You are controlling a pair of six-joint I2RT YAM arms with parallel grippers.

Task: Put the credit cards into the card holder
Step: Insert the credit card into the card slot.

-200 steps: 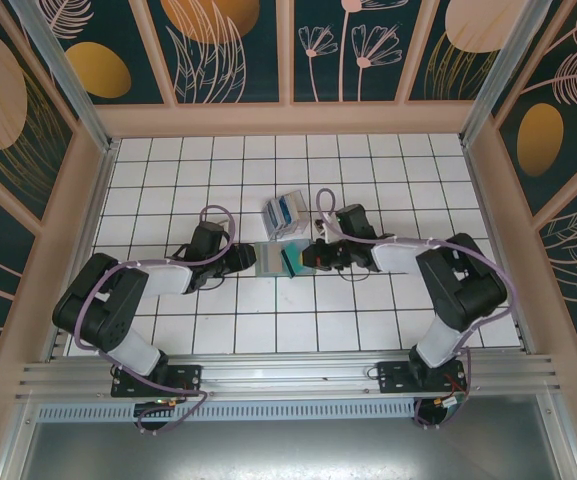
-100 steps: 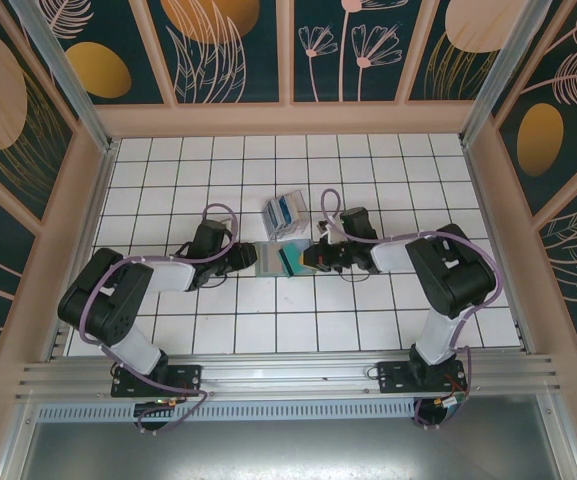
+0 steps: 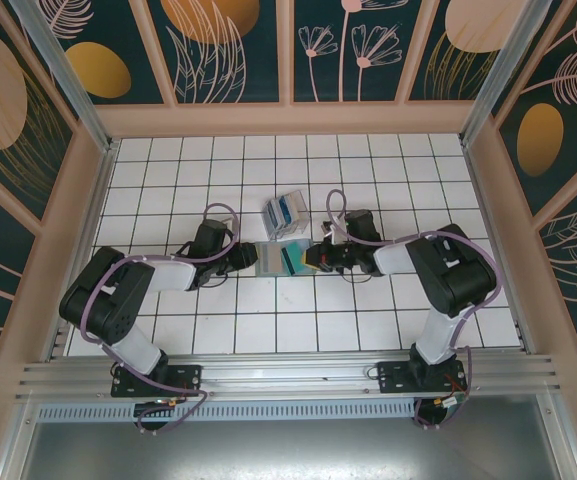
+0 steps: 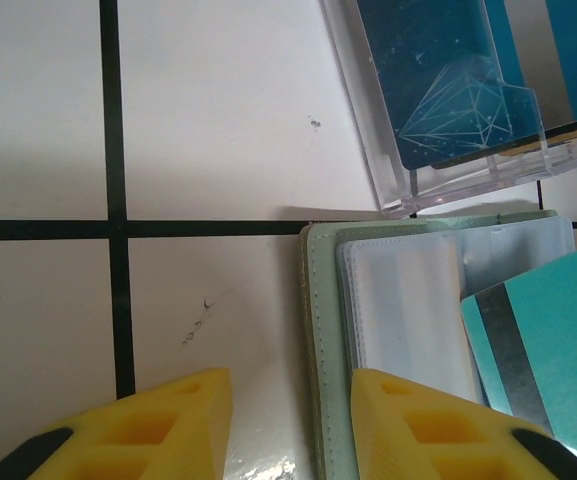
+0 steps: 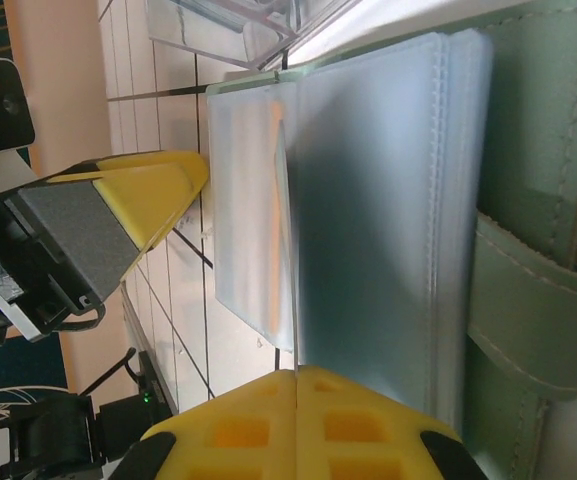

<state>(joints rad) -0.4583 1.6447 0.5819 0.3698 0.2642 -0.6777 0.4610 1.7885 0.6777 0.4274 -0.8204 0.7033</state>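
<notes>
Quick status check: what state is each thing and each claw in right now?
card holder: open flat on the table, sleeves up.
teal card: held, slanted over the sleeves.
clear box: holds blue cards.
left claw: open, one finger over the holder's edge.
right claw: shut on the teal card.

The top camera sits above and behind the arm bases and looks steeply down over the whole white tiled table (image 3: 168,160), walls included.

The left wrist camera hangs very close over the table and looks almost straight down, with the left gripper (image 4: 290,420) at the bottom of its picture. It takes in the left edge of the sage-green folding wallet (image 4: 320,330) and a corner of the clear plastic box (image 4: 376,130) just beyond.

The right wrist camera lies low and nearer still, rolled on its side. It faces left across the wallet (image 5: 528,150) toward the left gripper's yellow finger (image 5: 158,190).

All three views share the wallet (image 3: 267,259). The teal striped card (image 4: 553,350) shows flat from the left wrist, while from the right wrist the card (image 5: 289,250) is edge-on.
</notes>
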